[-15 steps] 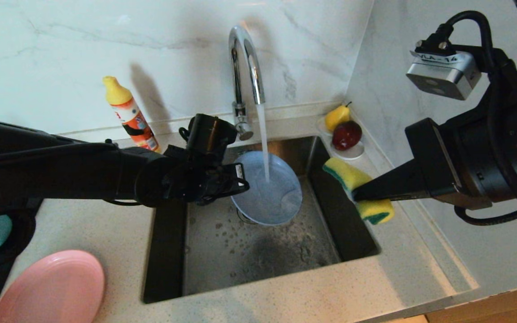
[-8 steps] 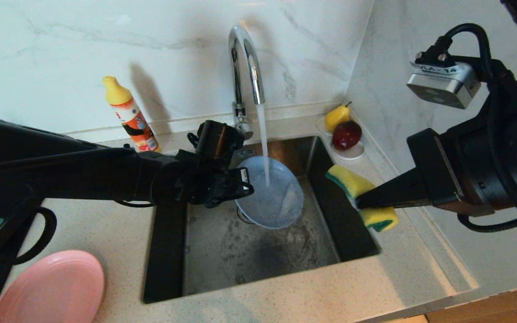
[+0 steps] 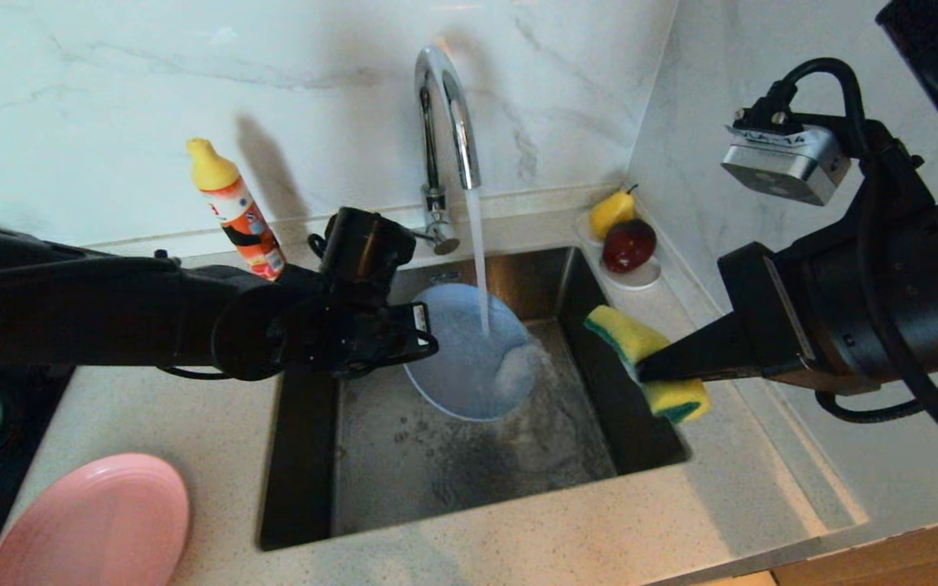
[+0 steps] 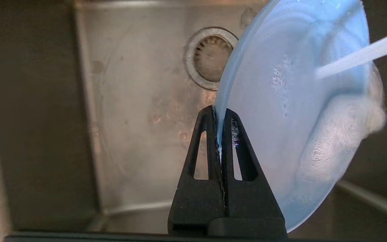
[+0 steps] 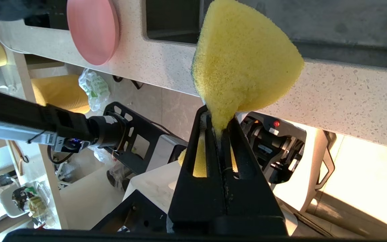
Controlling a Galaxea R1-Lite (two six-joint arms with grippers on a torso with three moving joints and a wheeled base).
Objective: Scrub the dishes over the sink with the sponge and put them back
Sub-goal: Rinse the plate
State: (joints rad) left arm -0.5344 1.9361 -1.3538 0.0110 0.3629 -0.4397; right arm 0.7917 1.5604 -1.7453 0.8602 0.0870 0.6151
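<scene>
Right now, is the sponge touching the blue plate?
No: in the head view the sponge, pinched in the right gripper, hangs over the sink's right edge, apart from the light-blue plate under the water stream.

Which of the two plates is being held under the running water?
The light-blue plate, gripped at its rim by the left claw over the sink. The pink plate lies untouched on the counter.

The marble wall (image 3: 111, 89) was brightly lit from above-front; hard shadows were cast behind the soap bottle (image 3: 237, 207) and tap (image 3: 444, 122). The sink (image 3: 469, 456) interior was left dim. Motion blur was seen on the water stream (image 4: 358, 57). Warm glare was blown out beneath the counter (image 5: 364, 101).
</scene>
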